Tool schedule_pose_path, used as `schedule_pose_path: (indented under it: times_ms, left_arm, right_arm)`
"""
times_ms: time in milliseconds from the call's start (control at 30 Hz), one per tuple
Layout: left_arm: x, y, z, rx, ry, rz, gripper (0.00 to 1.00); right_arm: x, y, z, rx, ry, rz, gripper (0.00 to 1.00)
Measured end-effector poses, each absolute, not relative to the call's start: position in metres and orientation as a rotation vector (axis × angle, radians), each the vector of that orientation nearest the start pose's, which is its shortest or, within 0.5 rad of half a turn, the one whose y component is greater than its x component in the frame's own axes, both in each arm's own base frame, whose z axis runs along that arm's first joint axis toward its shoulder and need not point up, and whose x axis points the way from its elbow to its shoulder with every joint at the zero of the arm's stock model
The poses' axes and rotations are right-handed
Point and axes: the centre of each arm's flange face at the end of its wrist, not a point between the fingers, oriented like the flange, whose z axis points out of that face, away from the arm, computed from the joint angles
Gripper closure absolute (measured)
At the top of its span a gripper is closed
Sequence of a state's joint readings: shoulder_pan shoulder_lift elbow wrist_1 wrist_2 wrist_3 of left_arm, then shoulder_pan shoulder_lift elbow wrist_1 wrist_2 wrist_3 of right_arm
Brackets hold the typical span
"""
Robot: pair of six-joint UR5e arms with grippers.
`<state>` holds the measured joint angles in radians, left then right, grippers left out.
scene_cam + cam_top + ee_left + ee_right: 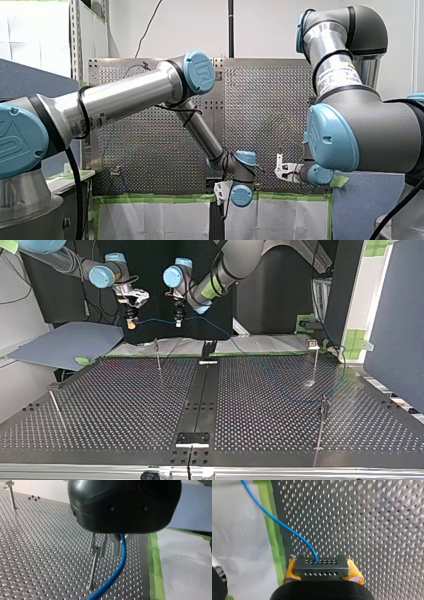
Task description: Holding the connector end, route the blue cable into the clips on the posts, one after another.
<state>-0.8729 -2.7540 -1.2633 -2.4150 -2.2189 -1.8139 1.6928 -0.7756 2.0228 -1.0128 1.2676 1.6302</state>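
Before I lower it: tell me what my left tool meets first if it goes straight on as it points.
Likely the thin post directly ahead of the left tool, its top close by; past that, the perforated table. Depth is hard to judge.

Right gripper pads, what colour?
Yellow pads, clamped on the black connector; clearest in right wrist view.

The thin blue cable (287, 528) arcs out of a black connector (321, 567) with two rows of holes, clamped between yellow pads (290, 570). Farther along it passes near a slim upright post (93, 572) topped by a forked clip (98, 542)
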Motion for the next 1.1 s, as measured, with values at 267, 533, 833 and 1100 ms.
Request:
schedule_pose_path:
  times_ms: [267,533,833,1100]
  left_arm:
    - [0.415,-0.61,-0.071,-0.002,1.653,-0.322,1.0]
    - [0.421,-0.612,-0.064,-0.041,1.632,-0.313,1.0]
    - [0.425,-0.61,-0.063,-0.058,1.628,-0.313,1.0]
    - [0.43,-0.608,-0.063,-0.069,1.623,-0.323,1.0]
  right_arm:
    - [0.226,-0.478,-0.028,1.703,-1.217,1.533,1.0]
    - [0.226,-0.483,-0.026,1.716,-1.213,1.585,1.0]
    - [0.217,-0.49,-0.036,1.704,-1.257,1.582,1.0]
    - [0.203,-0.495,-0.046,1.682,-1.301,1.552,1.0]
